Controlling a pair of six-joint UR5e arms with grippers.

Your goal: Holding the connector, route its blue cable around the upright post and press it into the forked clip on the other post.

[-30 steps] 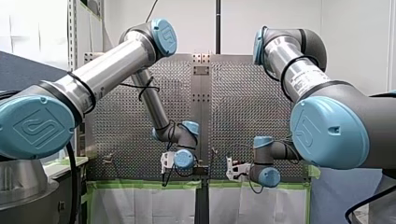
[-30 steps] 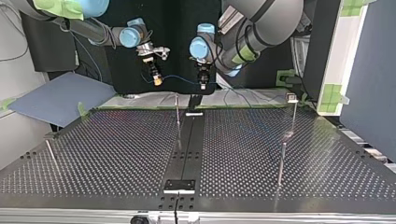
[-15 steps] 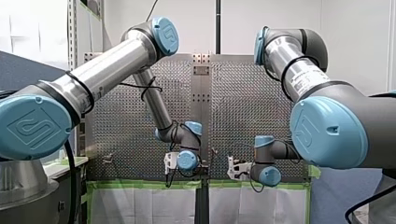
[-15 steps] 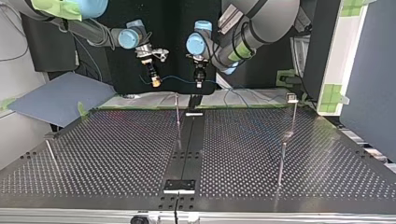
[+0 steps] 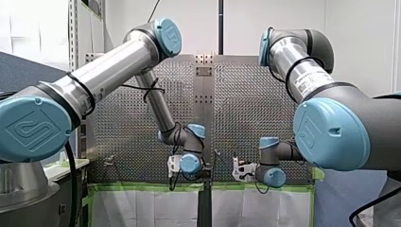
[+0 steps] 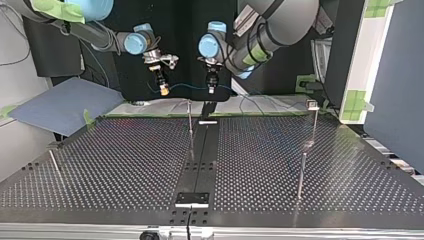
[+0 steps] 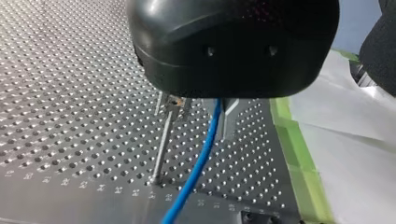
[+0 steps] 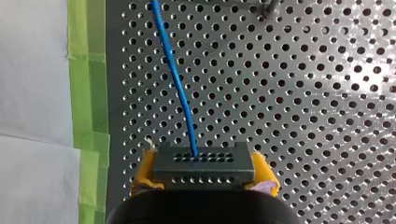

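In the right wrist view my right gripper [image 8: 203, 176] is shut on the dark connector [image 8: 203, 163], held between its yellow pads [image 8: 144, 172]. The blue cable [image 8: 175, 74] runs from the connector out over the perforated plate. In the left wrist view my left gripper [image 7: 220, 114] is shut on the blue cable [image 7: 198, 161], which hangs down from its metal fingers [image 7: 229, 119]. A thin upright post [image 7: 161, 144] stands just beside those fingers, and its top looks forked. In the top view my right gripper [image 6: 163, 91] and my left gripper [image 6: 211, 90] hang above the table's far edge, with the cable [image 6: 187, 86] slung between them.
In the top view a thin post [image 6: 190, 122] stands near the far middle. A post with a small head [image 6: 314, 117] and a plain post [image 6: 301, 172] stand at the right. A leaning pin [image 6: 55, 165] is at the left. Green tape [image 8: 88, 93] edges the plate.
Both grippers have drifted a little toward the top view's left, with the cable still slung between them. In the front view both wrists have shifted slightly to the right.
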